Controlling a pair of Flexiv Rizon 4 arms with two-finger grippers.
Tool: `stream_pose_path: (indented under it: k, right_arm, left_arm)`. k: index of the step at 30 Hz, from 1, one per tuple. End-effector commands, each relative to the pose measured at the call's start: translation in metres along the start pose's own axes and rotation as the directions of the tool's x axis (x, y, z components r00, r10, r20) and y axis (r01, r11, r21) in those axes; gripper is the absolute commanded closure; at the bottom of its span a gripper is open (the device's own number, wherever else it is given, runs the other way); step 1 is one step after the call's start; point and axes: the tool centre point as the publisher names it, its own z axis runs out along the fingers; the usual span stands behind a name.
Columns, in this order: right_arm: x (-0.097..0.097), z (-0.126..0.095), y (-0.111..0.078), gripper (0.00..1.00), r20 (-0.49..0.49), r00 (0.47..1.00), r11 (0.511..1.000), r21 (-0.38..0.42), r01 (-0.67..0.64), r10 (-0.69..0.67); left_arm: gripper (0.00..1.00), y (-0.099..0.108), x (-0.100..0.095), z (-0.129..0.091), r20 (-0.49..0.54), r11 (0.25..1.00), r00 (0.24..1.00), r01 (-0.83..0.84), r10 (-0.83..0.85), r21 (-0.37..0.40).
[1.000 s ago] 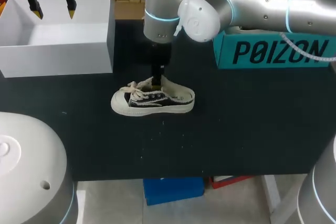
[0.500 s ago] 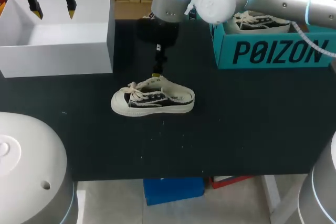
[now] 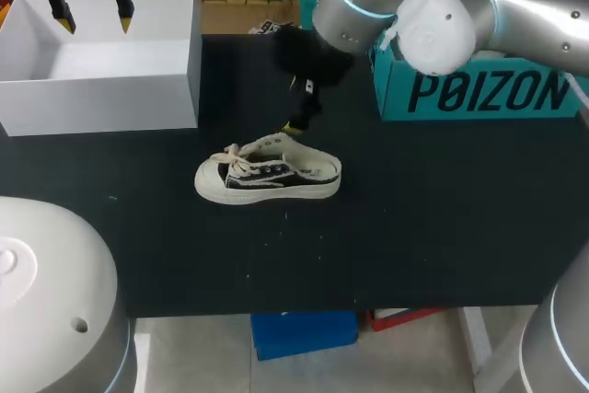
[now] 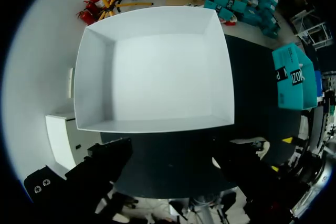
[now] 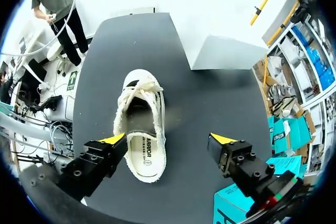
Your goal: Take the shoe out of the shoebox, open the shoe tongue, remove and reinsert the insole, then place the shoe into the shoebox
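- Table (image 3: 442, 227): black top, carries all below.
- White shoebox (image 3: 101, 103): open, at the far left corner.
- Teal shoebox (image 3: 479, 94): on the far edge, towards the right corner.
- Shoe (image 3: 269, 177): black-and-cream sneaker standing on its sole near the table's middle, toe towards the left edge, outside both boxes. Laces loose.
- Right gripper (image 5: 168, 140): above the shoe's heel, fingers spread wide, holding nothing, clear of the shoe.
- Left gripper (image 3: 94, 17): over the white shoebox's near wall, fingers wide apart, empty.
- Insole (image 5: 142, 150): lying inside the shoe.
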Motion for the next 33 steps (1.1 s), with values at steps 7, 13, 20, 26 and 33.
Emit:
stream_pose_path:
  k: [7,13,20,26,33]
  right_arm:
    - [-0.001,-0.027,-0.031,0.0,-0.037,0.993,0.953,-0.288,0.095,-0.11]
    - [0.002,-0.032,-0.034,0.0,-0.089,0.982,0.938,-0.32,0.131,-0.167]
    - [0.002,-0.032,-0.034,0.0,-0.089,0.982,0.938,-0.32,0.131,-0.167]
    - [0.002,-0.032,-0.034,0.0,-0.089,0.982,0.938,-0.32,0.131,-0.167]
    - [0.002,-0.032,-0.034,0.0,-0.089,0.982,0.938,-0.32,0.131,-0.167]
  left_arm:
    - [0.0,0.001,0.001,0.0,0.003,1.0,1.0,0.001,-0.001,-0.001]
    - [0.0,0.001,0.001,0.0,0.003,1.0,1.0,0.001,-0.001,-0.001]
    - [0.0,0.001,0.001,0.0,0.003,1.0,1.0,0.001,-0.001,-0.001]
    - [0.0,0.001,0.001,0.0,0.003,1.0,1.0,0.001,-0.001,-0.001]
    - [0.0,0.001,0.001,0.0,0.003,1.0,1.0,0.001,-0.001,-0.001]
